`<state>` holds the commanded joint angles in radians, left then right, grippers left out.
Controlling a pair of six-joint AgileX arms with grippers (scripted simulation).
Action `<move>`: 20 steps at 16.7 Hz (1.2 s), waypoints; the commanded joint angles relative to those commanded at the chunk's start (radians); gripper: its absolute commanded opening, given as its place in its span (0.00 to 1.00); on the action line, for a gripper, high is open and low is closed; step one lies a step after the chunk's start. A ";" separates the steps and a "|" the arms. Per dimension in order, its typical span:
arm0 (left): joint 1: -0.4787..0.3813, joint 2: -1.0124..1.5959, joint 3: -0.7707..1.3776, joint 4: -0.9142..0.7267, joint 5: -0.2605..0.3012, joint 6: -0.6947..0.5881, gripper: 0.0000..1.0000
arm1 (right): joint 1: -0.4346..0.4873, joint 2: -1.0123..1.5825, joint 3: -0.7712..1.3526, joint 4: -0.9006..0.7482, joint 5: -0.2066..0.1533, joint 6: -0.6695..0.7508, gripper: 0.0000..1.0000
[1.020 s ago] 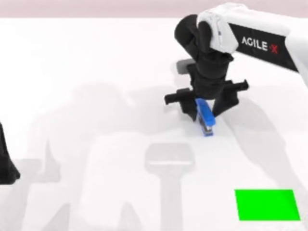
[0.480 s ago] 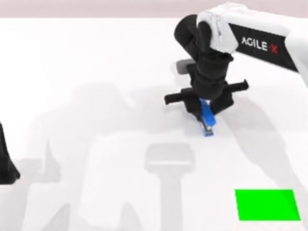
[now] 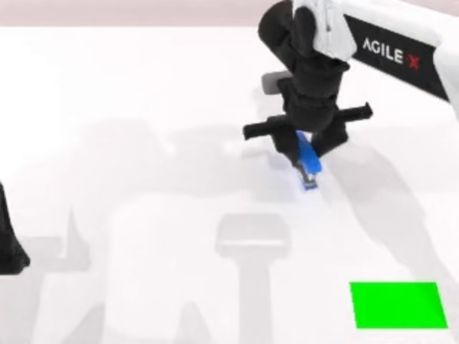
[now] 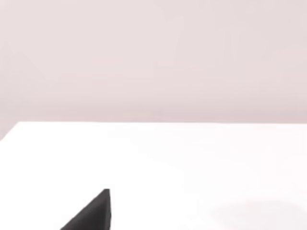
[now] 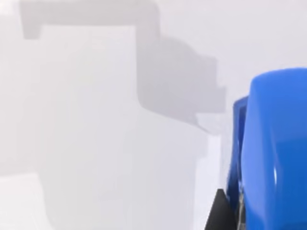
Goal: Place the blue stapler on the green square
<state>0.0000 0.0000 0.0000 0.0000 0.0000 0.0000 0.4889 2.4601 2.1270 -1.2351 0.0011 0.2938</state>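
One white table (image 3: 143,107), pale wall; right pincer (image 3: 307,152) grips blue stapler (image 3: 308,163); green square (image 3: 398,304) far.

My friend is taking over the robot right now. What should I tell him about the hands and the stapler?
Right hand: shut on the stapler, above the table's middle, a bit to the right. The stapler looks lifted just off the table.
Left hand: parked at the table's left edge; only part of the arm shows.
Green square: at the front right corner, nothing on it.
Done: stapler grabbed.
Left: carry it toward the front right, set it on the square, let go.
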 joint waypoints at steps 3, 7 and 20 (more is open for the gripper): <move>0.000 0.000 0.000 0.000 0.000 0.000 1.00 | 0.003 -0.003 0.146 -0.155 0.001 -0.001 0.00; 0.000 0.000 0.000 0.000 0.000 0.000 1.00 | 0.006 -0.010 0.258 -0.271 0.005 -0.004 0.00; 0.000 0.000 0.000 0.000 0.000 0.000 1.00 | 0.015 -0.300 -0.110 -0.246 -0.081 -0.379 0.00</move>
<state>0.0000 0.0000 0.0000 0.0000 0.0000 0.0000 0.5036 2.1605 2.0170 -1.4810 -0.0795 -0.0849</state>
